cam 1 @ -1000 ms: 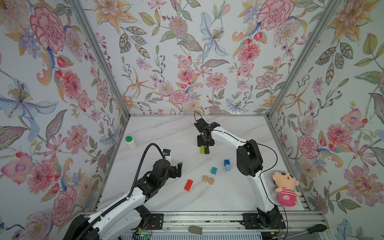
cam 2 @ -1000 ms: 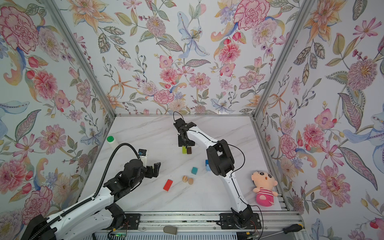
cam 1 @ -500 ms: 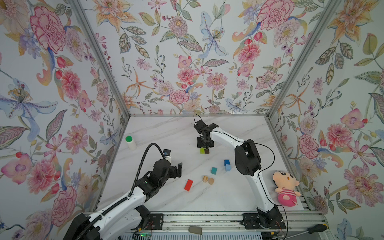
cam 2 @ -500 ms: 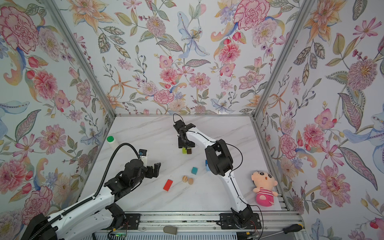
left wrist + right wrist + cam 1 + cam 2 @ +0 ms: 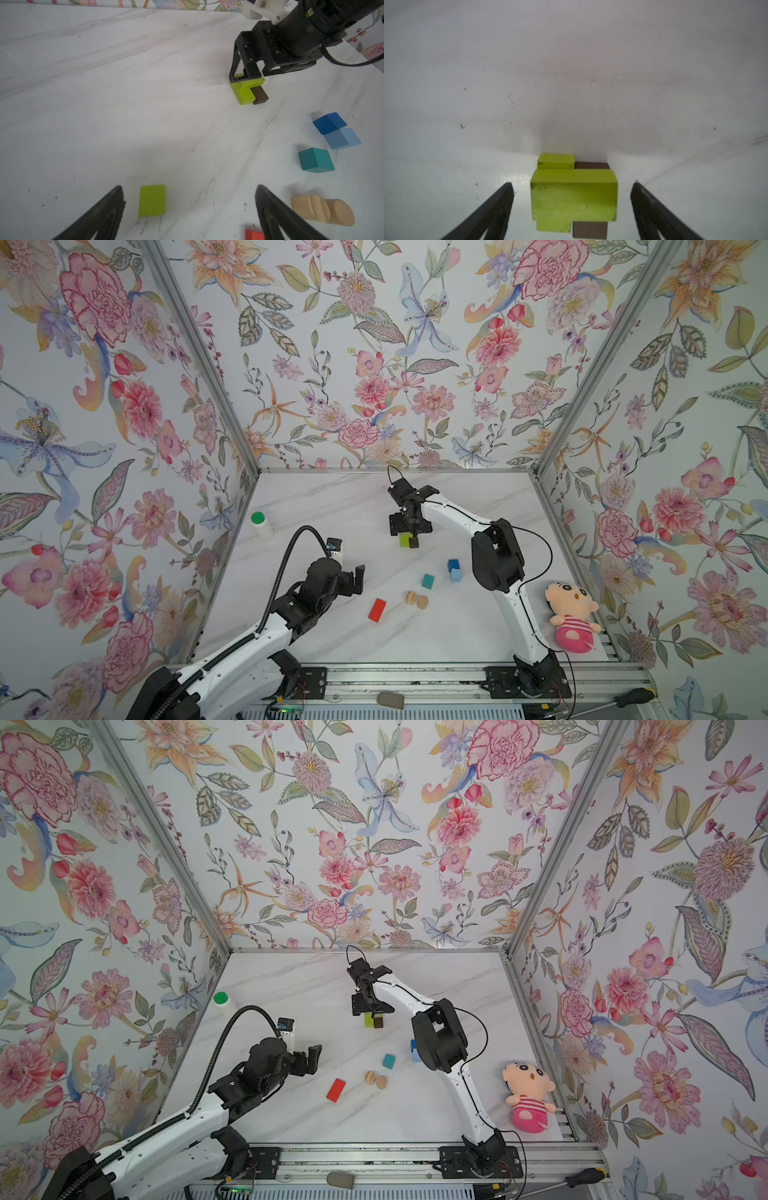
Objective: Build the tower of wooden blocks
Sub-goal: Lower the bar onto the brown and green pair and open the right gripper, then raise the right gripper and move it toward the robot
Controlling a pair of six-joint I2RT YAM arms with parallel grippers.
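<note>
The tower is a low stack: one yellow-green block lies across a second yellow-green block and a dark brown block. My right gripper hangs open right over it, jaws wide on either side and touching nothing. My left gripper is open and empty low over the table, with a loose yellow-green block lying between its fingers. A red block, two tan rounded pieces, a teal block and two blue blocks lie loose at the front.
A white green-capped bottle stands near the left wall. A pink plush doll lies at the front right beside the right arm's base. A screwdriver rests on the front rail. Floral walls close three sides.
My right gripper has opened, letting go of the top yellow-green block on the stack. The left arm has not moved.
</note>
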